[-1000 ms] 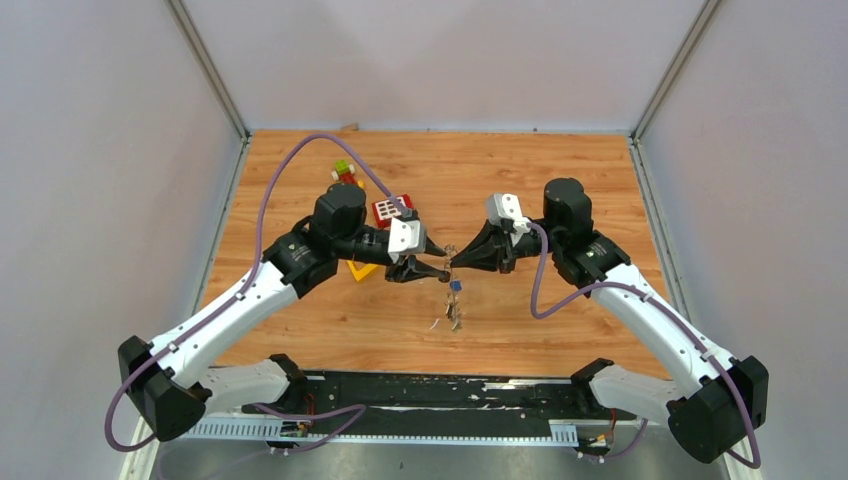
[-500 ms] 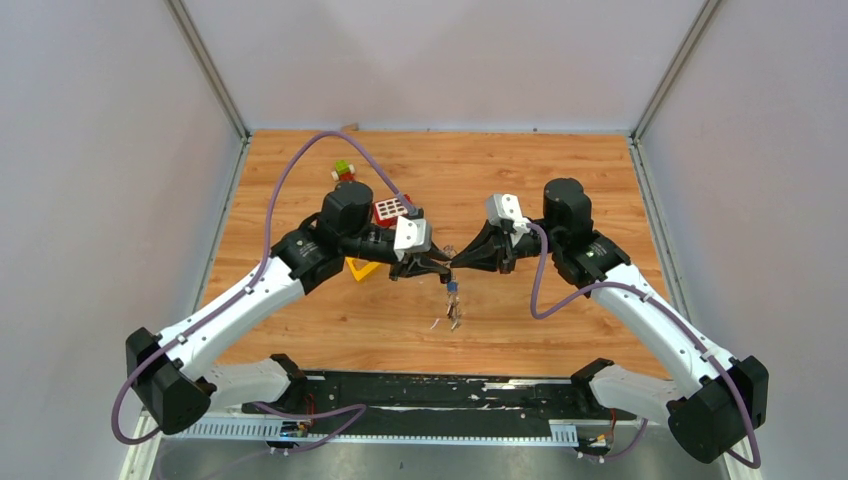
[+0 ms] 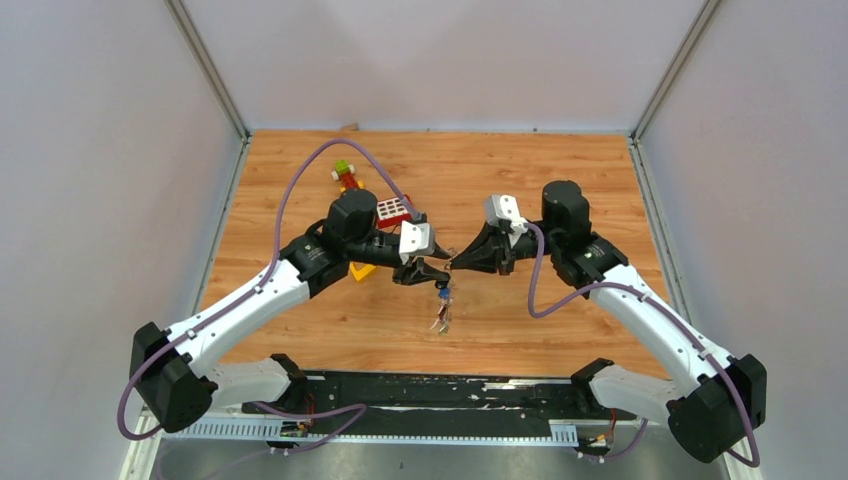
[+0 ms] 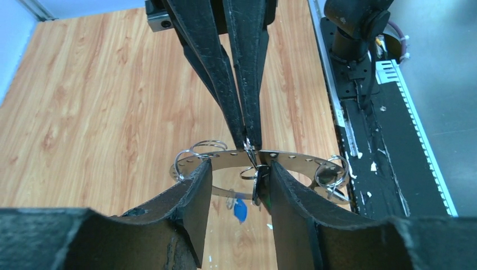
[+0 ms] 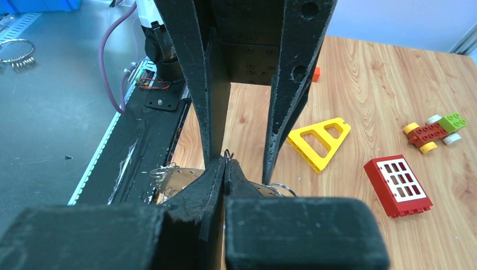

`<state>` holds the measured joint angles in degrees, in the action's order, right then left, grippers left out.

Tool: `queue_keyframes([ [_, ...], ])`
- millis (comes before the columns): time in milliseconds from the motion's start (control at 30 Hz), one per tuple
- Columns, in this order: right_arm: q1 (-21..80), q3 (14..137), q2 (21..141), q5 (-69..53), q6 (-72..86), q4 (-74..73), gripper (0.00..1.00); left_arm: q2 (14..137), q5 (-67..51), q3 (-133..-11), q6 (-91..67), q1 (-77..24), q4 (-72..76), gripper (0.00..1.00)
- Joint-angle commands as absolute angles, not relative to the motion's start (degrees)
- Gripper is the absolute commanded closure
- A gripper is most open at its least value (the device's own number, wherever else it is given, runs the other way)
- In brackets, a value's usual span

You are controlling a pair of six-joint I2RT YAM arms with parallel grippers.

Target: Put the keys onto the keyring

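Keyring point(image 4: 292, 158): flat grey band w/ small holes, wire loops on it; keys point(image 4: 240, 210) dangle below, one blue-headed. R pincer point(image 4: 248, 145) pinches its rim; L pincer point(image 4: 241, 171) spread astride.

The top view looks down from above and behind the arm bases, taking in the whole bench point(image 3: 560, 180). Each wrist view sits very close, looking along its own fingers. The left one faces the right end effector point(image 4: 248, 145), the right one faces the left end effector point(image 5: 238, 169). All three share the ring point(image 4: 292, 160) mid-bench.
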<state>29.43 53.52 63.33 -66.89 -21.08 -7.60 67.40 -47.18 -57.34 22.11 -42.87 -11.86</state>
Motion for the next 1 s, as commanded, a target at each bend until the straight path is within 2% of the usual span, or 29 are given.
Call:
queue_keyframes([
  [0,29.15,53.67,62.99,-67.35,-20.71,-4.16,1.0,65.19,-45.03,-57.13,21.43,-42.63,-8.48,0.49],
  [167,29.16,53.65,62.76,-66.89,-21.12,-4.55,1.0,62.87,-42.83,-57.22,23.58,-42.64,-11.31,0.4],
  [367,29.14,53.84,62.78,-66.66,-21.33,-4.69,1.0,61.11,-42.75,-56.88,25.13,-42.63,-13.65,0.4],
  [667,29.08,53.9,63.02,-67.08,-21.07,-4.52,1.0,62.42,-45.56,-57.41,24.53,-42.63,-10.79,0.58],
  [967,29.13,53.85,63.17,-67.12,-21.36,-4.65,1.0,65.03,-48.13,-58.22,23.41,-42.63,-9.38,0.66],
])
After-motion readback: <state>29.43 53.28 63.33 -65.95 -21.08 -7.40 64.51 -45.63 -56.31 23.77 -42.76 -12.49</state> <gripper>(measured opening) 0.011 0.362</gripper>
